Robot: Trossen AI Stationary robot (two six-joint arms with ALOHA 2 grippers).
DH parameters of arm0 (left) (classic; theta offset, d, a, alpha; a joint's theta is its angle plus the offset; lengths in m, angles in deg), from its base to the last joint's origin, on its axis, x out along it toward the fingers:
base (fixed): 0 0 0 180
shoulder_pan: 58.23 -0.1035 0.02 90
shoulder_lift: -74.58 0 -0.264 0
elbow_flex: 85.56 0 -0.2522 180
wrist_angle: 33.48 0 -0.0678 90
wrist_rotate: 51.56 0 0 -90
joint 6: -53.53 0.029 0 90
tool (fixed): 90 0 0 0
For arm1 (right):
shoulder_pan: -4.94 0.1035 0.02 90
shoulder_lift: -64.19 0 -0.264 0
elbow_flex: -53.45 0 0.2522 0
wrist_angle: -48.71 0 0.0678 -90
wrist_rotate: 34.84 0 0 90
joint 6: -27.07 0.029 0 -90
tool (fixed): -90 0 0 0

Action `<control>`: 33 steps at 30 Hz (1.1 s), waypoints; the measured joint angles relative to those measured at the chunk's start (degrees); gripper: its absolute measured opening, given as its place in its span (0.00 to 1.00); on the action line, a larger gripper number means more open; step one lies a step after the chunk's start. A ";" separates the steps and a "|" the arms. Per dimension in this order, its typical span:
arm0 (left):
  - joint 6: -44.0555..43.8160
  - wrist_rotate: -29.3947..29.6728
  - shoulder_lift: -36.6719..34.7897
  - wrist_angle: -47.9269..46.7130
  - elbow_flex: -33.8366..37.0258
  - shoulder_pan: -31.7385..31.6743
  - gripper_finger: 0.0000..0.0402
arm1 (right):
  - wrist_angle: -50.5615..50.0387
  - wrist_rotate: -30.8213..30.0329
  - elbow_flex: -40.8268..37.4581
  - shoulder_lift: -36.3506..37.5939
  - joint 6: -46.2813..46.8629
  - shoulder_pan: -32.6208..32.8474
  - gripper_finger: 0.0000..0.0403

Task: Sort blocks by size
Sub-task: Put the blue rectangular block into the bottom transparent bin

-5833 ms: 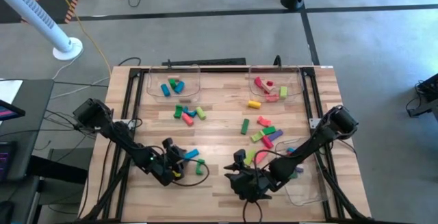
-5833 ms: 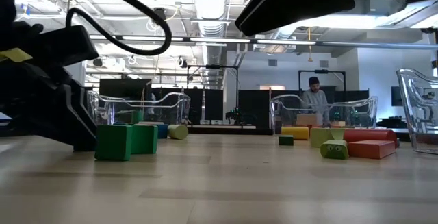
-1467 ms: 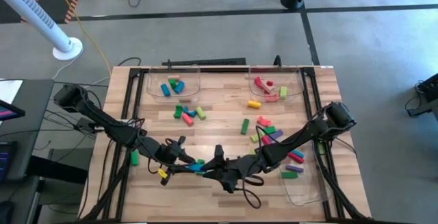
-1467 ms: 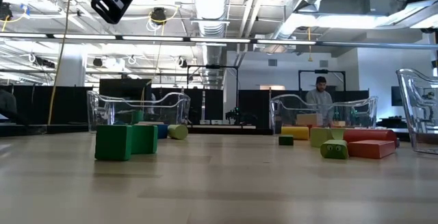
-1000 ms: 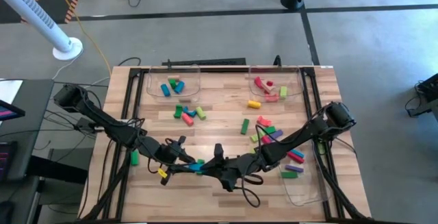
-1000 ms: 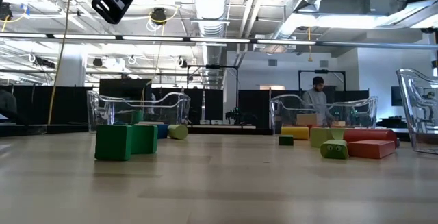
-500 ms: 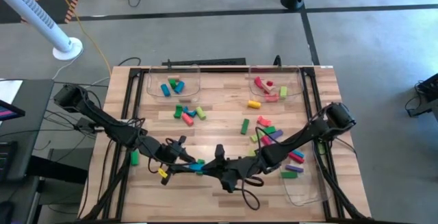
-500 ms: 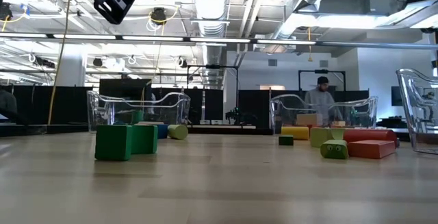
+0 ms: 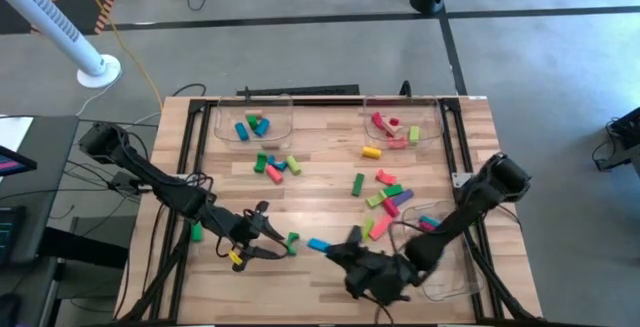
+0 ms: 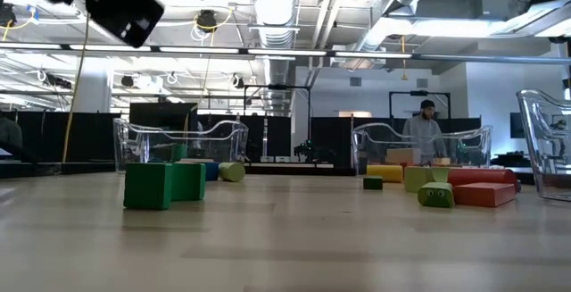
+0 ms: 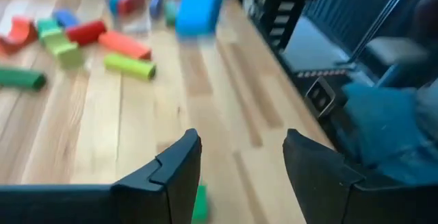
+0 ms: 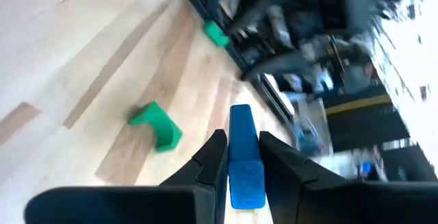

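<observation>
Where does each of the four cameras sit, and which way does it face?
High: above the table, facing down at a slant; shows both arms, left end effector, right end effector.
Low: at table-top height, facing level across towards clear trays; arm parts overhead.
Left wrist: faces past its open fingers along the table.
Right wrist: faces past its fingers, shut on a blue block.
Shared: both wrist views show that blue block.

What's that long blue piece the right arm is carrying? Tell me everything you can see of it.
The blue block is a long, flat-sided bar with a matte painted finish, probably wood. It sits clamped between the two dark fingers of the right pincer, one end poking out past the fingertips. From above it shows as a light blue bar near the table's front middle, between the two arms. Nothing but the fingers appears to touch it.
</observation>
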 joint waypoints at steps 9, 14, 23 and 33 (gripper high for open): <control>-1.19 4.77 0.02 -5.31 0.02 2.48 0.49 | -32.06 -5.61 0.02 11.30 36.93 7.94 0.24; -1.12 7.23 0.02 -5.29 0.02 2.51 0.49 | -51.01 -1.62 0.02 17.62 58.26 11.75 0.24; -1.59 9.36 0.04 -5.24 0.02 2.51 0.49 | -66.17 10.27 0.02 22.16 82.87 18.31 0.24; -2.63 11.16 0.04 -5.22 0.02 2.51 0.49 | -75.37 21.84 0.02 22.16 99.90 23.00 0.24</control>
